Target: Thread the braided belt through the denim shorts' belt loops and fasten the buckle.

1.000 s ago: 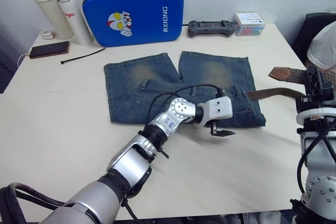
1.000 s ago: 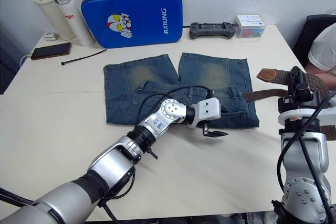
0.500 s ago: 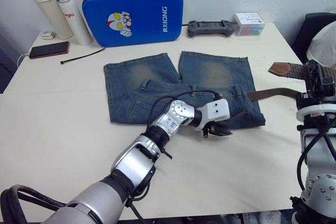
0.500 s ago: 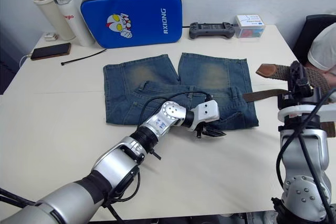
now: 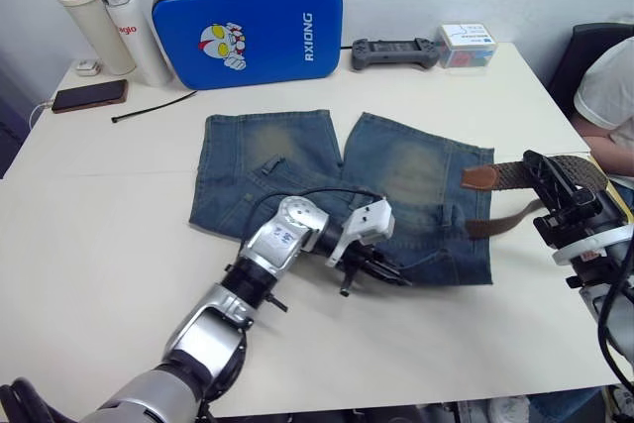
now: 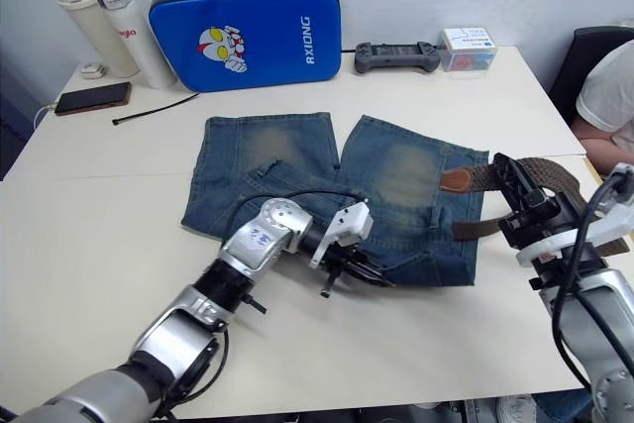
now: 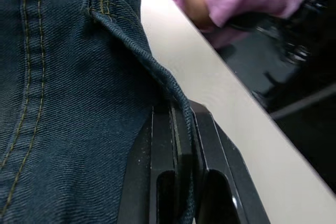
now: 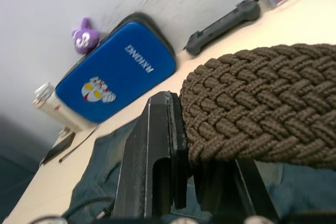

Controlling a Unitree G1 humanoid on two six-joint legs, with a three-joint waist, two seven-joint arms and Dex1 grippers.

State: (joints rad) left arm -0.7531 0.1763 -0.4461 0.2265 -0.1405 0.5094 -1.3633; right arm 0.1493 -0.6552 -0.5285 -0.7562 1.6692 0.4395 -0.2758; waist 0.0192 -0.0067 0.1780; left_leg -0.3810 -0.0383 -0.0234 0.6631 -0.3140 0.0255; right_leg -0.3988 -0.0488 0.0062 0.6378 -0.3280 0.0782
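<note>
Threading step — both grippers engaged, belt not through all loops yet.

Left gripper (image 5: 369, 266) fingers are pinching the waistband hem of the denim shorts (image 5: 297, 160) mid-desk, toward the front edge. Right gripper (image 6: 522, 207) is clamping the braided belt (image 6: 485, 177) near the desk's right edge, tan tip held up over the shorts — buckle not visible. Next move probably needs the tip lined up with a belt loop while the waistband's being held taut.

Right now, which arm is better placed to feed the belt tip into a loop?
The right. Its gripper is shut on the belt, with the tan tip already over the shorts near the waistband. The left gripper is busy, pinching the shorts' waistband edge.
</note>
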